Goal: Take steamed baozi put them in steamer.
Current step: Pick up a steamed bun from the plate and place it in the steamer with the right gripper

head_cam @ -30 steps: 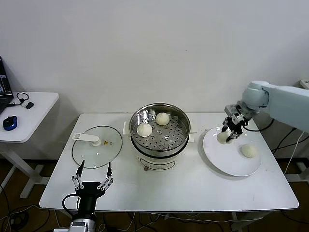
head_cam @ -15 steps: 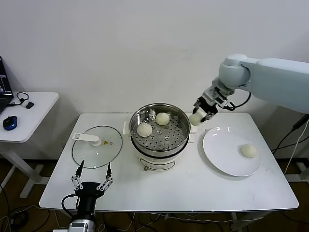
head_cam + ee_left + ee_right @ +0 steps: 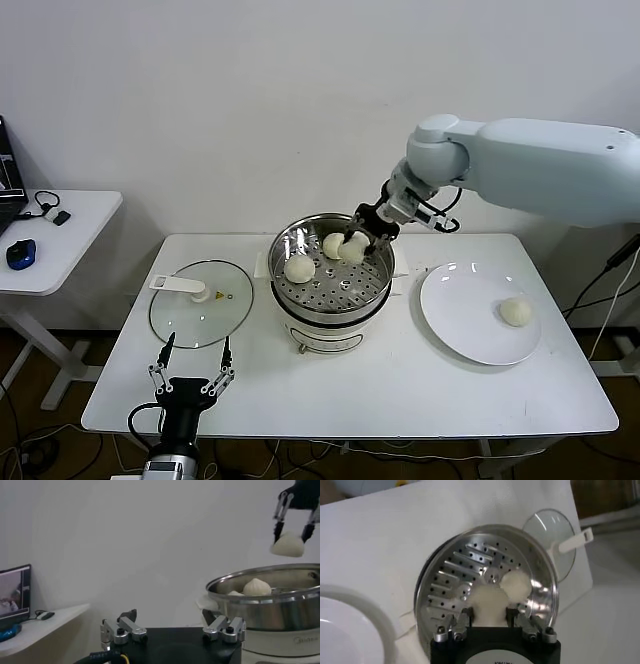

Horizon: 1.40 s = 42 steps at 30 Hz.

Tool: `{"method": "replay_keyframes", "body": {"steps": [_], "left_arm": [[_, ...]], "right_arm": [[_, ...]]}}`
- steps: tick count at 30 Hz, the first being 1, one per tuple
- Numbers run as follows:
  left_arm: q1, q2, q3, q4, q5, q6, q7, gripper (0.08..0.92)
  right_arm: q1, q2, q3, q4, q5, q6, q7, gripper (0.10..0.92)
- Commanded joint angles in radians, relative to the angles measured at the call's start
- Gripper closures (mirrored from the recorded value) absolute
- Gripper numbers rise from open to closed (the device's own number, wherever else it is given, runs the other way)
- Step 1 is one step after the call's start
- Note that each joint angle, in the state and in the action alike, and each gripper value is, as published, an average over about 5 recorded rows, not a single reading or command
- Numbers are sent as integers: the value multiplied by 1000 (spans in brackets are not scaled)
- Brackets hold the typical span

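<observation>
Head view: right gripper (image 3: 358, 240) pinches a baozi (image 3: 352, 251) by its sides over the steamer (image 3: 333, 296) (likely soft, light, dents easily); left gripper (image 3: 190, 368) parked, fingers spread.

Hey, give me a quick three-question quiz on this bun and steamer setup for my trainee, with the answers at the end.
1. True or false: the right gripper holds a baozi above the steamer.
2. How many baozi already lie on the steamer's perforated tray? A) none B) two C) four
3. Fill in: one baozi is left on the white ______.

Key: 1. True: it is shut on the bun, which hangs clear of the tray. 2. B: one toward the left, one toward the back. 3. plate. The left gripper sits parked and open at the table's front edge, near the glass lid.
</observation>
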Motion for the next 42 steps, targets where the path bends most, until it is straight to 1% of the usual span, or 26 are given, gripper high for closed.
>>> {"method": "replay_keyframes", "body": {"steps": [1,5,15,31,34,39,42], "left_arm": [[1,-16,-2,2,1,2,0,177],[0,-19,-2,2,0,4,1,177],[-7,-21,-5,0,-9,3,0,177],[-21,-16,-7,5,-23,5,2,177],[-21,-15,-7,5,-25,5,2,177],[-23,-14,-8,6,-27,6,1,177],[-24,-14,-7,4,-27,6,2,177]], "right_arm": [[-61,103,-13,-88,-48,255,81,546],[-58,141,-45,-110,-44,292,81,538],[-45,196,-124,-120,-30,304,68,495],[-46,244,-155,-155,-48,301,37,476],[-48,249,-153,-156,-45,300,40,433],[-46,252,-148,-154,-40,297,42,293],[-38,249,-147,-152,-36,296,42,227]]}}
